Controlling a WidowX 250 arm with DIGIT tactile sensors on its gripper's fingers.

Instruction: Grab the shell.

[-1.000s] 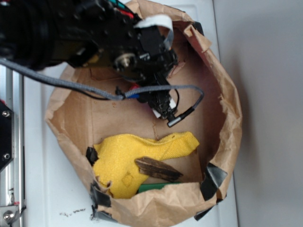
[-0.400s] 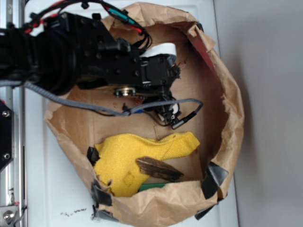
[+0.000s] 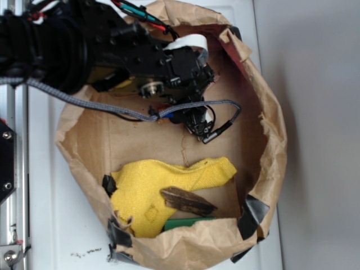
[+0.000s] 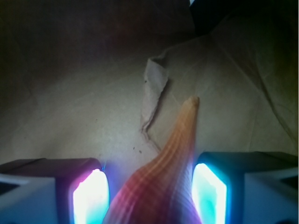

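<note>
Setting, exterior view: white tabletop (image 3: 50, 225) carries a crumpled brown paper bag (image 3: 270, 129) rolled down into an open basin, evidently so the arm can reach its floor.
Arm, exterior view: black arm enters from the upper left and dips into the bag; the claw (image 3: 198, 125) sits low over the bag floor, its fingers masked by housing and a grey cable (image 3: 112, 109).
Other contents, exterior view: yellow cloth (image 3: 152, 188) lies toward the bag's near side with a dark brown wood piece (image 3: 188, 201) resting on it and a green item (image 3: 188, 221) partly tucked beneath; all well apart from the claw.
Shell, exterior view: not visible; hidden by the arm.
Shell, wrist view: orange-brown ribbed shell (image 4: 168, 177) lies between the two lit fingers (image 4: 91, 198), tail pointing away over the paper floor.
Claw state, wrist view: part open, straddling the shell; the right pad appears touching or just beside it, a gap shows on the left; firm hold cannot be told.
Judgement: positioned for closing on the whorl.
Writing: none legible in either view.
</note>
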